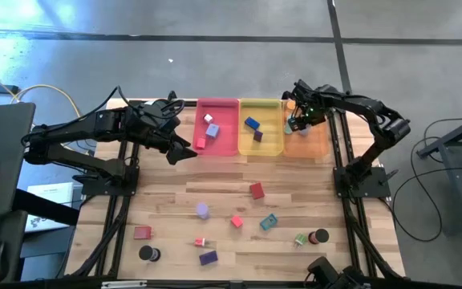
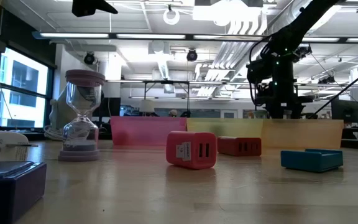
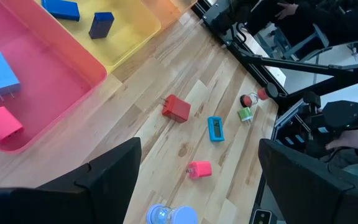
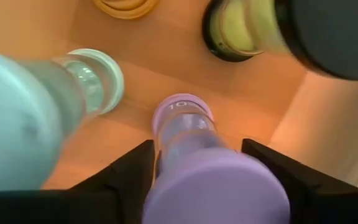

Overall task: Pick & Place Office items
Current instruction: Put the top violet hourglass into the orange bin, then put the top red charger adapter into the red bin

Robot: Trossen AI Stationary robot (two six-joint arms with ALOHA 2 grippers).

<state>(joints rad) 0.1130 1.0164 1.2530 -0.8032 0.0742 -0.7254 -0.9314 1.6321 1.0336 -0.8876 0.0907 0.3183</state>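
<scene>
Over the orange tray (image 1: 315,144), the right gripper (image 1: 297,122) is releasing a purple hourglass (image 4: 188,134), fingers parting; the left gripper (image 1: 184,152) is waiting spread. Roughly ten items, including a red charger (image 1: 257,190), are remaining on the table (image 1: 167,193).

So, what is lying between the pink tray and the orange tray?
The yellow tray sits between the pink tray and the orange tray; the high view shows a blue piece and a dark one in it.

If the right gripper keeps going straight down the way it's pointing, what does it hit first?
Most likely the lavender hourglass timer, which sits directly between the right gripper's parted fingers. Beyond it is the orange tray floor. A teal timer lies just beside; depth is unclear.
</scene>
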